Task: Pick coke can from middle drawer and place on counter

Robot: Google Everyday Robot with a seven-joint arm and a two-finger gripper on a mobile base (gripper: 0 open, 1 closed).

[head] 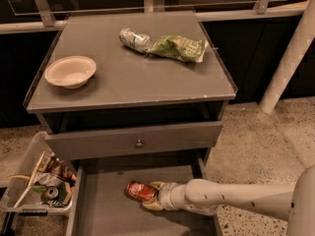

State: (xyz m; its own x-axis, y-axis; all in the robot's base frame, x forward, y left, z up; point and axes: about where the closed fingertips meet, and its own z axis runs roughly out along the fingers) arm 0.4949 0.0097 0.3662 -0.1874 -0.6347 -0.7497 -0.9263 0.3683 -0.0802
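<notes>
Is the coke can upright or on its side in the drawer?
On its side: the coke can lies lengthwise on the middle drawer floor, with the gripper at its end nearest the arm.

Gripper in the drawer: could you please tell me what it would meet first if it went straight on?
The coke can, lying on its side in the middle drawer directly ahead of the gripper, which points left; they may already touch.

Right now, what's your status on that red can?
Gripper low in the open drawer, at the coke can. Can lying on its side. Way up looks clear.
</notes>
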